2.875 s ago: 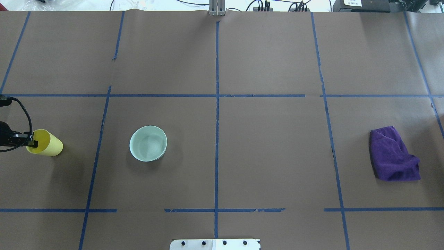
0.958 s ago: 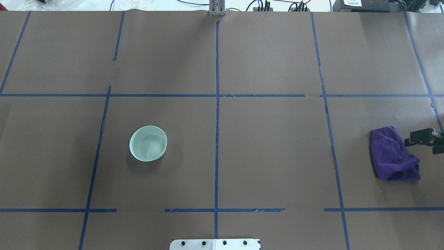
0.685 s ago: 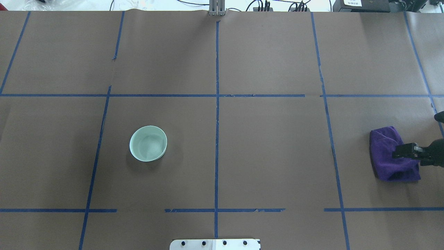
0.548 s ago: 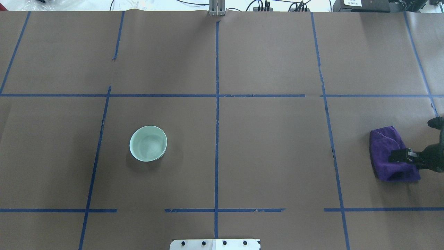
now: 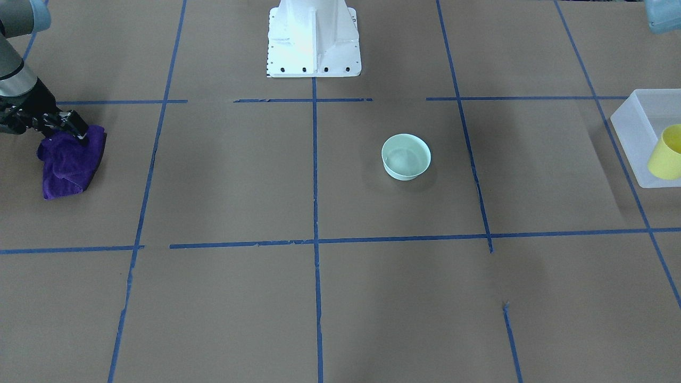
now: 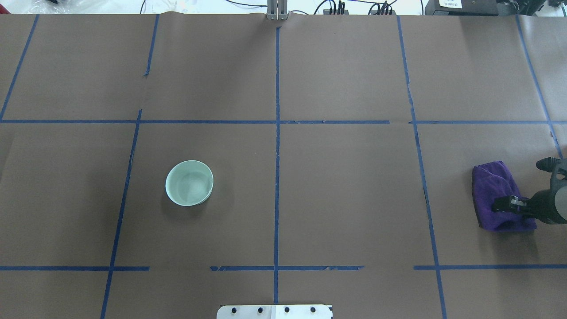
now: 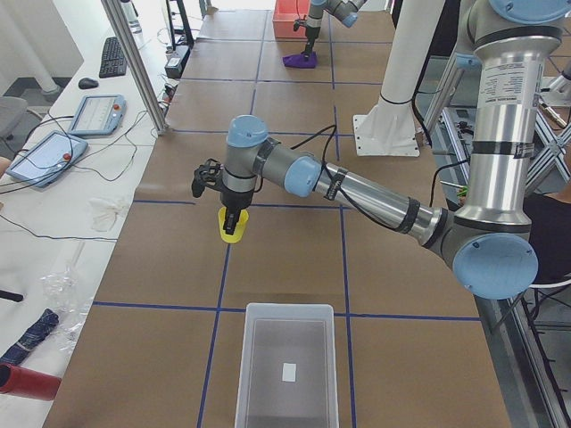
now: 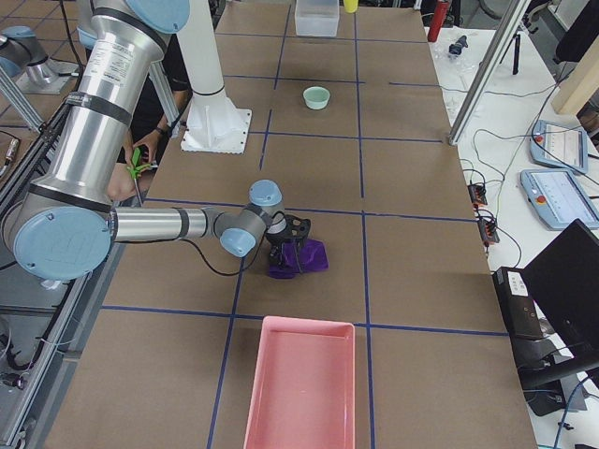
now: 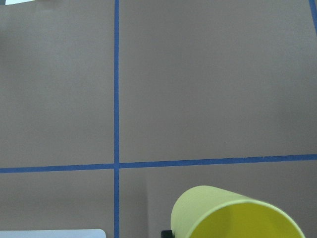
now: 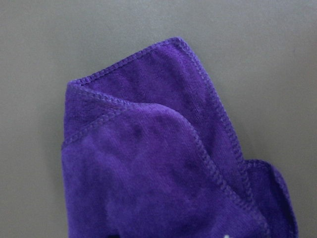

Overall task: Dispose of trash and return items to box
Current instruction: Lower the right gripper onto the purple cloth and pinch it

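Two pincers: in the front view, the small yellow tapered plastic cup (image 5: 665,151) overlaps the translucent frosted-white plastic box (image 5: 633,127); overhead, my right pincer (image 6: 498,204) meets the crumpled purple cloth (image 6: 489,184), and its jaws are apart; in the left view, my left pincer (image 7: 232,220) clamps the cup above the bench (image 7: 285,259).

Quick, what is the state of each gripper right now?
Left gripper: closed on the yellow cup.
Right gripper: down at the purple cloth; open.
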`<state>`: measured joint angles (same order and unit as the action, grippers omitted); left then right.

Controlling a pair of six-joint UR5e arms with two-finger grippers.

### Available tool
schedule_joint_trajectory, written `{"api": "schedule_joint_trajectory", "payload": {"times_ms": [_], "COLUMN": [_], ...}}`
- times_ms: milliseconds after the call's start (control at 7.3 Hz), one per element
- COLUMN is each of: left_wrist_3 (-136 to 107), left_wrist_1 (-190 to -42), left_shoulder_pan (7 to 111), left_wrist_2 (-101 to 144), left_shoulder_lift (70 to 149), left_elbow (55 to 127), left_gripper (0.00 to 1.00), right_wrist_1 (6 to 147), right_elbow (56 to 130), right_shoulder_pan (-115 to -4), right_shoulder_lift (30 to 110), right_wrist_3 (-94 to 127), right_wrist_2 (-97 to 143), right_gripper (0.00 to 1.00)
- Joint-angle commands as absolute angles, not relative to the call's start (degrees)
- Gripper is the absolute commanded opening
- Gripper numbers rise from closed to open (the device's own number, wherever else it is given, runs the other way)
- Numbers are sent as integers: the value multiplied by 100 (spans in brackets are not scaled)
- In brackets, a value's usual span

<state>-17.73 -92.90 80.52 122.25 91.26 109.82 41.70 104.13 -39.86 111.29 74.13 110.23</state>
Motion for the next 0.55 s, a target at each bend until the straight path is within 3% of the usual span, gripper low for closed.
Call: {"api": "schedule_joint_trajectory", "payload": {"times_ms": [0, 411], "left_wrist_3": [-795, 215], "left_wrist_1": [-9290, -9308], "left_shoulder_pan": [8584, 9191], "left_wrist_2": [12226, 12199], "left_shoulder_lift": [9158, 9167], "left_elbow": [10523, 9934], "left_gripper": [0, 0], "right_wrist_1": [4166, 4175], "right_elbow": [10406, 10563], "right_shoulder_pan": [-3981, -4016], "right_shoulder_lift": [11153, 11171], "right_wrist_3": [7400, 7392], "right_wrist_2": [11065, 11092], "right_gripper": [0, 0]}}
